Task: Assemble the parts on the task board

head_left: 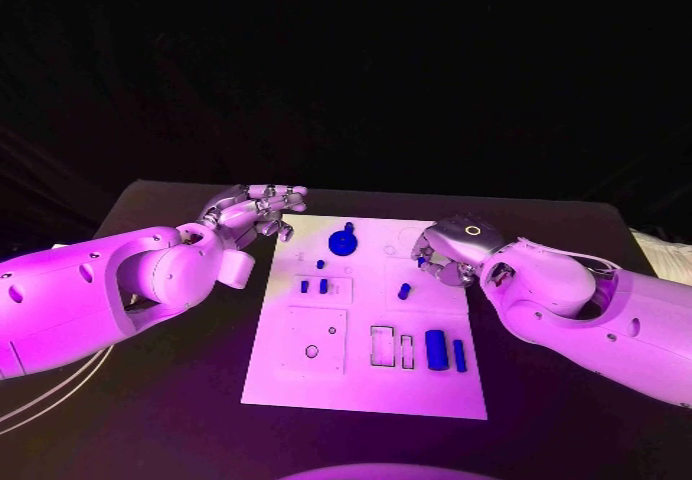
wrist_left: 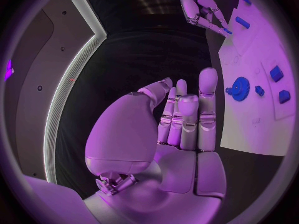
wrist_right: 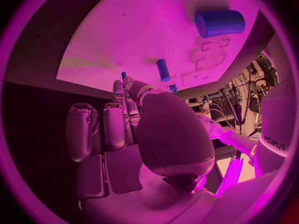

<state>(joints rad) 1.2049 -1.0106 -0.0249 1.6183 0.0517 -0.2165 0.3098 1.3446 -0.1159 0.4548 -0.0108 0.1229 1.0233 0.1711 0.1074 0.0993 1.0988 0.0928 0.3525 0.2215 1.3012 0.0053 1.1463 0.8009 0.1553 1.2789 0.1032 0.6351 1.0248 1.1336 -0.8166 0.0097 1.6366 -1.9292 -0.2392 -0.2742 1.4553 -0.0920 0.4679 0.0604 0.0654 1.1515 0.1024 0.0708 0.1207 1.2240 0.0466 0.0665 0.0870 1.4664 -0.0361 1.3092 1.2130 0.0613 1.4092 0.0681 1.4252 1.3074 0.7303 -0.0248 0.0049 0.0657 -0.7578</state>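
The white task board (head_left: pixel 368 390) lies flat mid-worktop, with outlined recesses. A round blue gear (head_left: pixel 343 241) sits near its far edge; two small blue blocks (head_left: pixel 313 286) at left; a short blue peg (head_left: pixel 405 291) lies loose; a blue cylinder (head_left: pixel 436 350) and slim bar (head_left: pixel 460 355) lie near the right edge

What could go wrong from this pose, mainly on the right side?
The right hand hovers over the task board edge, fingers close to a small blue peg; a slightly off approach could nudge it and send it rolling. The left hand sits open at the board's far corner near the blue gear; a sweep inward might knock it.
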